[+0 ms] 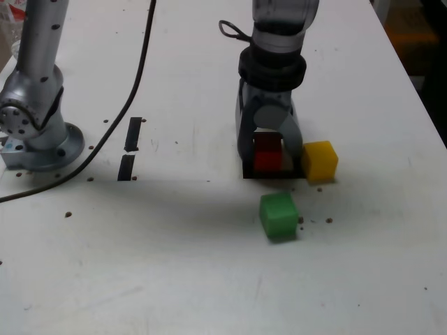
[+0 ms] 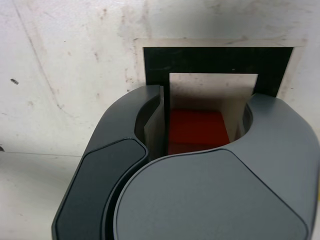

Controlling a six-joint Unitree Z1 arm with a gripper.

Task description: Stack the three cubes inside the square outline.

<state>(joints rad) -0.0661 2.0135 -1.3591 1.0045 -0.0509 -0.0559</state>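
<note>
Where the scuffed white table [image 1: 209, 279] spreads, fingers [image 1: 293, 143] parted around red cube [image 1: 267, 155] in square outline [image 2: 155, 65]; specks, black cable [image 1: 133, 84]

Scuffed white table [image 1: 209, 279] — unevenly lit

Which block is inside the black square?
The red cube, sitting between the gripper's jaws. The yellow cube and green cube sit outside the square outline.

The gripper [image 1: 270, 143] hides most of the square outline [image 1: 272, 174] and part of the red cube [image 1: 267, 155], maybe still touching it, while the wrist view catches just a sliver of the yellow cube [image 1: 320, 161] and misses the green cube [image 1: 279, 216] completely.
</note>
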